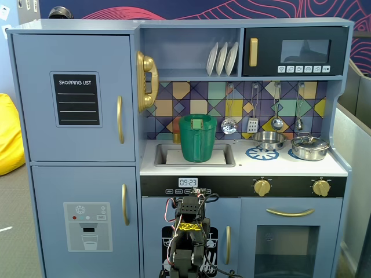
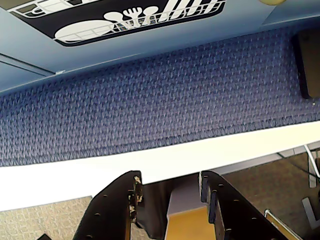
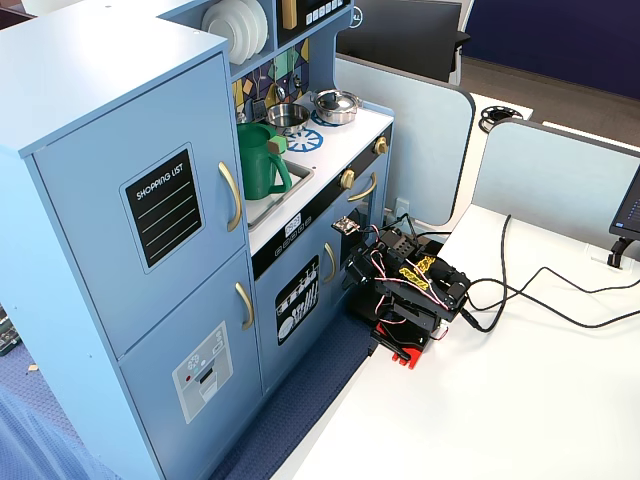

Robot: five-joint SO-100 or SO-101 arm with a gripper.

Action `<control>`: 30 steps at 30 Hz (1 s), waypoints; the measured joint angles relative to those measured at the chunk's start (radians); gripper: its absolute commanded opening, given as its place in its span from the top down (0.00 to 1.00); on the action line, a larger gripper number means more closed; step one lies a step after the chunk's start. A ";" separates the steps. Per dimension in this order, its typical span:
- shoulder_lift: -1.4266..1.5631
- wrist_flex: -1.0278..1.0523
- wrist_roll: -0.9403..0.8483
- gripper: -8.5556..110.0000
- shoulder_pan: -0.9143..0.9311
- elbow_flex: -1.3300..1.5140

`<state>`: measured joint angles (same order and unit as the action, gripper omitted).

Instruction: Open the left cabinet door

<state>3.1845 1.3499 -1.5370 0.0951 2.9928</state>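
Observation:
The left cabinet door (image 1: pixel 72 98) is the upper blue-grey door with a black "SHOPPING LIST" panel (image 1: pixel 76 99) and a vertical gold bar handle (image 1: pixel 120 120). It is closed. It also shows in the other fixed view (image 3: pixel 120 170), with its handle (image 3: pixel 231 197). My arm (image 1: pixel 188 231) sits folded low in front of the kitchen's middle, on the white table (image 3: pixel 500 400), well below and to the right of the handle. In the wrist view my gripper (image 2: pixel 169 176) points down past the table edge, with its jaws apart and nothing between them.
Below the door is a closed door with a grey dispenser panel (image 1: pixel 87 226). The dishwasher picture (image 2: pixel 135 20) is just ahead of the arm. A green pitcher (image 1: pixel 197 138) stands in the sink. Blue carpet (image 2: pixel 165 95) lies between the kitchen and the table edge (image 2: pixel 150 160). Cables (image 3: pixel 540 290) trail across the table.

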 measured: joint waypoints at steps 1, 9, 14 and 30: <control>0.000 0.000 0.000 0.93 0.000 0.000; 0.000 0.000 -0.021 0.93 -0.009 0.000; 0.000 0.000 -0.031 0.91 -0.014 0.002; -0.117 -0.333 0.009 0.91 -0.305 -0.273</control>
<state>3.0680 1.0170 -1.5278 -0.2102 2.7197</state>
